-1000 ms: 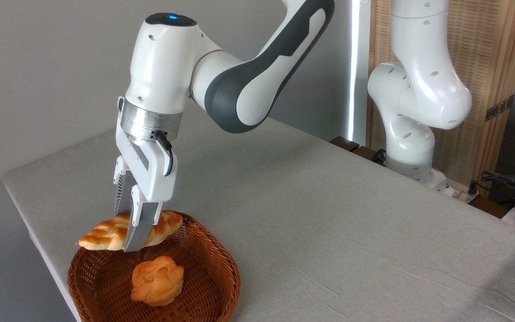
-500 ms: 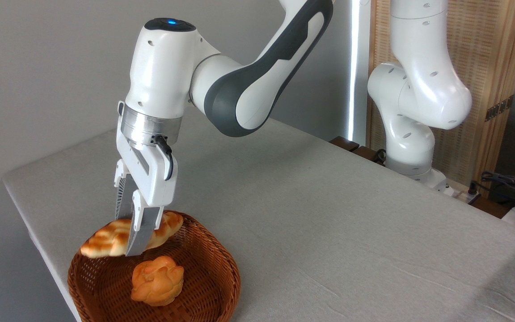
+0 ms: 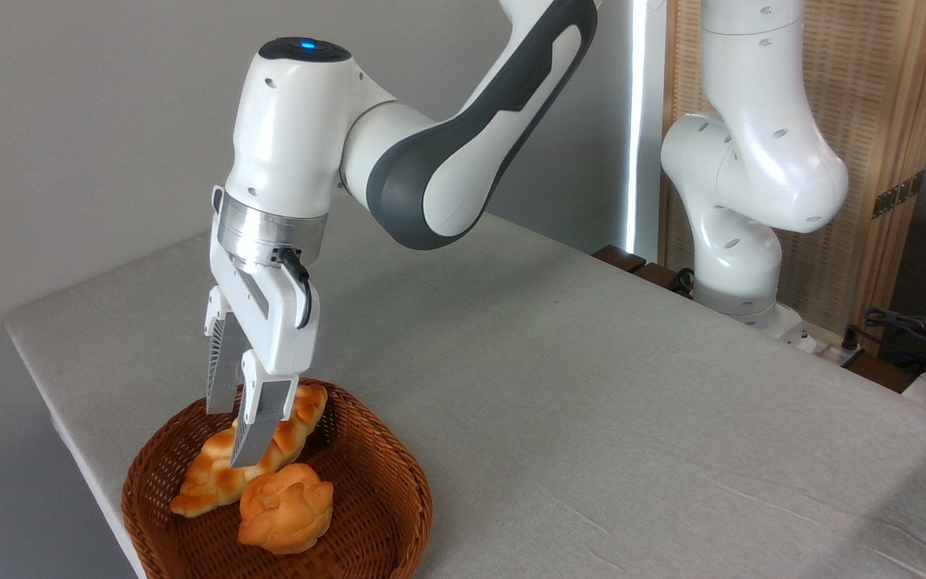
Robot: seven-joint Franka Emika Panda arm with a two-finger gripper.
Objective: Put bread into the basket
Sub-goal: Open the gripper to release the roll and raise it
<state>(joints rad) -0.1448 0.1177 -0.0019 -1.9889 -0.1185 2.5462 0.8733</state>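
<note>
Two pieces of bread are now inside the basket (image 3: 383,515) in the lower left of the frame: the long braided loaf (image 3: 214,482) and a small round bun (image 3: 284,508) touching it. One second ago the loaf hung level above the rim; now it lies slanted on the basket floor, its upper end near the far wall. The pincer (image 3: 236,430) has its fingers apart around the loaf, holding nothing, so the task looks nearly done. The bench (image 3: 592,386) is covered with grey cloth; behind stand a grey wall and a wooden screen (image 3: 873,96).
</note>
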